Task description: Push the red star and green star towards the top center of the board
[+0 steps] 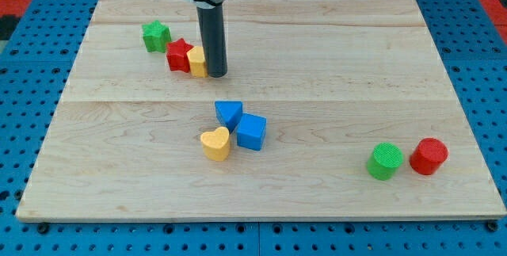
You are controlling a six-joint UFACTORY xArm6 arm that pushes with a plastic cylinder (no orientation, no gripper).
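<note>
Taking the yellow heart [215,143] near the view's bottom as landmark, the blue triangular block [229,112] and blue cube [252,131] touch it just above and to its right, while the green cylinder [385,161] and red cylinder [428,156] sit well to its right. Farther up and slightly left of it, my tip [216,74], a bare rod holding nothing, rests against a small yellow block [197,62], which touches the red star [180,55]. The green star [156,36] lies beyond that, up and left; both stars look short of the top center, so most of the pushing seems left.

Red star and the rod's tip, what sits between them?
A small yellow block, touching the red star and against my tip, per the camera view.
</note>
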